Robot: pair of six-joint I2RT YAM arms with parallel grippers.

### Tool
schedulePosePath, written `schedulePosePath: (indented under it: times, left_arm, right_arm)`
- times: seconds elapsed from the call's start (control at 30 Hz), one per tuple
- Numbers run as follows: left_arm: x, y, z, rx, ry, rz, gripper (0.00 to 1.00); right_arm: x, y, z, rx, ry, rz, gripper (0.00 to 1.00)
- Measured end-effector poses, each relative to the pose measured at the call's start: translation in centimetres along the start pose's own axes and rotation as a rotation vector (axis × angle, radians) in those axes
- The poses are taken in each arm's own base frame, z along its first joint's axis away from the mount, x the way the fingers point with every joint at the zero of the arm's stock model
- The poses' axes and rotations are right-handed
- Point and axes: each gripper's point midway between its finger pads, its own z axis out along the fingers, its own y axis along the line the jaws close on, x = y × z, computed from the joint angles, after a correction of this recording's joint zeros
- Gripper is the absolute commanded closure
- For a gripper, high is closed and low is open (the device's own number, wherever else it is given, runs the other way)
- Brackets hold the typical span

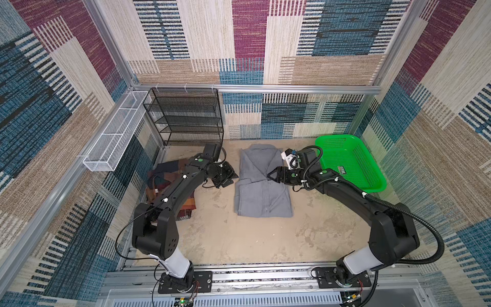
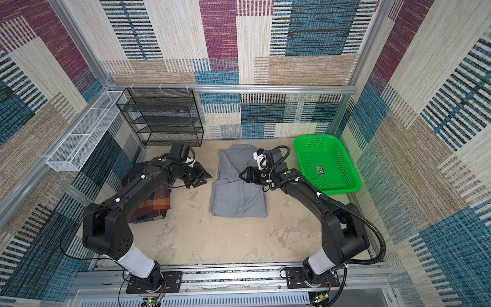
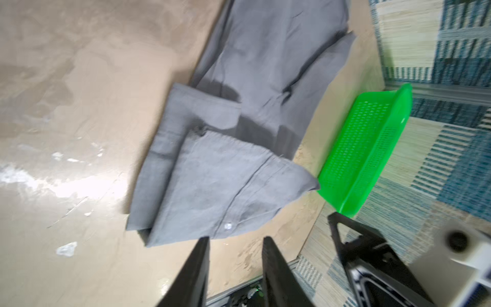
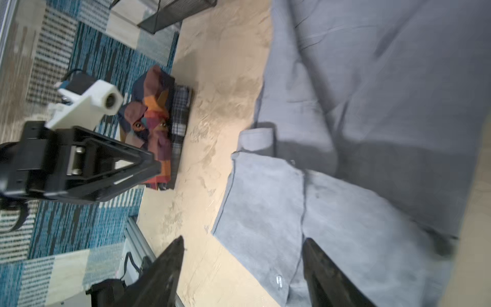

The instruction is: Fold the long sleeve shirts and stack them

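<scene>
Gray shirt (image 1: 263,183) lies flat mid-counter (image 1: 239,239), sleeves tucked in. The plaid shirt (image 1: 164,170) sits bundled at the left, partly under the left arm. Left tool (image 1: 229,175) hangs just beside the gray shirt, narrowly parted and empty. Right tool (image 1: 269,176) hovers over its right half, spread wide and empty. It's soft, light cloth that will likely sag, so pinch the hem corners through all layers.

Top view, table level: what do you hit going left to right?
White wire tray → plaid shirt → left gripper → gray shirt → green mesh basket. Omitted: right gripper, which overlaps the gray shirt.
</scene>
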Motion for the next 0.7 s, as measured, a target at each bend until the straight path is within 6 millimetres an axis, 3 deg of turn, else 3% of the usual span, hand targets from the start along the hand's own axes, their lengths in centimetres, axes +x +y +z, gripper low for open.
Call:
schedulePosePath:
  times: [0.07,0.2,0.3,0.43,0.7]
  left_arm:
    - [1.1,2.5,0.5,-0.045,0.010,-0.009,0.83]
    - [2.8,6.4,1.7,-0.104,0.025,-0.014,0.87]
    - [3.2,8.3,2.4,-0.137,0.018,-0.011,0.87]
    - [2.9,9.6,3.4,-0.153,-0.003,0.025,0.88]
    - [1.1,9.9,6.4,-0.146,-0.026,0.061,0.95]
  right_arm:
    - [1.2,1.4,1.8,-0.017,0.054,-0.044,0.32]
    - [3.3,3.5,5.5,-0.020,0.147,-0.086,0.40]
    - [3.9,3.3,8.2,0.018,0.182,-0.084,0.41]
    - [4.5,2.6,11.4,0.076,0.225,-0.066,0.41]
    - [5.4,1.1,15.8,0.150,0.271,-0.073,0.42]
